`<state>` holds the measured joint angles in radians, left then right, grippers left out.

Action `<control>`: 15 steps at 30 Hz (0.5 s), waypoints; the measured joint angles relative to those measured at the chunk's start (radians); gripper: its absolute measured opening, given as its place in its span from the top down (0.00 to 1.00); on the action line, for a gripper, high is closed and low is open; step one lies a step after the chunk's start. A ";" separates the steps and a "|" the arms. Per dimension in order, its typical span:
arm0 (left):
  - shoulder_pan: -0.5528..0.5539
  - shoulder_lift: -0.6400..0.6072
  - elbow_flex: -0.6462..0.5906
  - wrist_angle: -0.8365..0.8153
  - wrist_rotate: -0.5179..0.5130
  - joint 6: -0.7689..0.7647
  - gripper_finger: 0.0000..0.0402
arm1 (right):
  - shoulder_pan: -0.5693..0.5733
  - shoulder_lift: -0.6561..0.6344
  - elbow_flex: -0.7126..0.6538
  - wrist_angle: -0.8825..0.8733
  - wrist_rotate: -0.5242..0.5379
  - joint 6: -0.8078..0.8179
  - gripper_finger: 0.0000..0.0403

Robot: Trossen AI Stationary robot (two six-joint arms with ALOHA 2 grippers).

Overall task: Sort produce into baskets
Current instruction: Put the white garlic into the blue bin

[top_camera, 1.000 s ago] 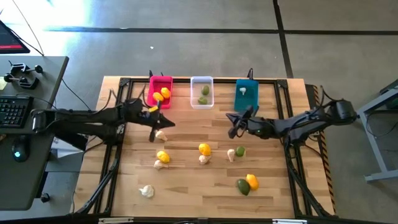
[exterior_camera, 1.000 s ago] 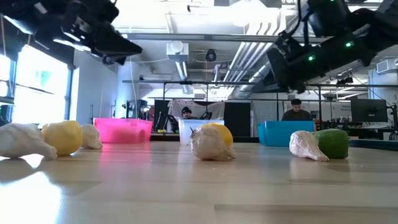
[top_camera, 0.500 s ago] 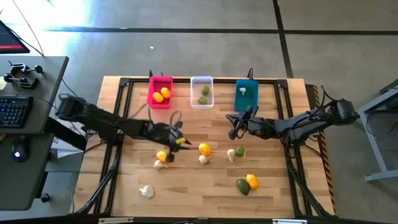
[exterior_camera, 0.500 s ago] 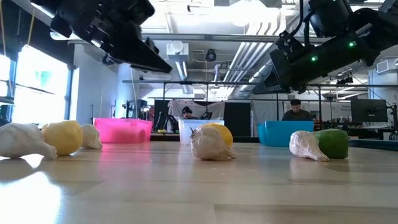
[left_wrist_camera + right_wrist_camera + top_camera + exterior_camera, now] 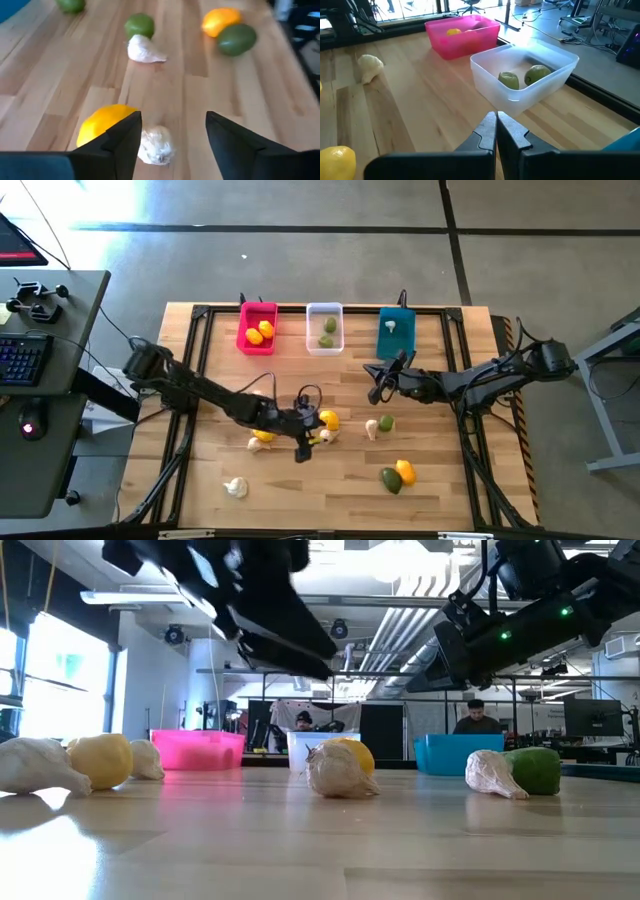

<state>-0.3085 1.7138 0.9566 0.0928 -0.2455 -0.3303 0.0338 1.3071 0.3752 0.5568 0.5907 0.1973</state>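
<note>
The left arm has swung from the upper left of the table, beside the pink basket [image 5: 257, 328], down to the middle of the high view. Its left gripper [image 5: 305, 432] now hangs above the lemon [image 5: 329, 419] and garlic [image 5: 324, 436] at frame centre, and its fingers, shut 1 second ago, stand apart with nothing between them. The right gripper [image 5: 377, 380] has not moved: it sits right of centre, below the teal basket [image 5: 396, 332], fingers pressed together and empty.

The left wrist view shows what the high view hides under the arm: the garlic [image 5: 154, 145] lies in the gap between the 2 spread fingers [image 5: 122, 137], touching the lemon [image 5: 102, 124]. The right wrist view looks into the white basket [image 5: 490, 85] at 2 limes [image 5: 509, 79], and into the pink basket [image 5: 445, 42] with a lemon inside. The low view shows the 3 baskets in a row at the far table edge, with people seated in the room behind.

The high view shows the loose produce in the lower half of the table.
</note>
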 joint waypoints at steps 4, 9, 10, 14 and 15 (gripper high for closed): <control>0.005 0.051 0.041 -0.070 -0.053 -0.110 0.42 | 0.000 0.000 0.000 0.001 0.002 -0.020 1.00; 0.017 0.078 0.065 -0.113 -0.056 -0.234 0.38 | 0.000 0.000 0.000 0.000 0.003 -0.022 1.00; 0.018 0.081 0.065 -0.119 -0.055 -0.255 0.38 | 0.000 0.000 0.000 0.000 0.003 -0.022 1.00; 0.020 0.107 0.065 -0.146 -0.047 -0.328 0.37 | 0.000 0.000 0.000 0.000 0.003 -0.023 1.00; 0.020 0.118 0.065 -0.135 -0.031 -0.340 0.37 | 0.000 0.000 0.000 0.001 0.003 -0.026 1.00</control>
<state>-0.2882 1.8318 1.0218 -0.0417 -0.2765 -0.6701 0.0338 1.3071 0.3756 0.5575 0.5938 0.1708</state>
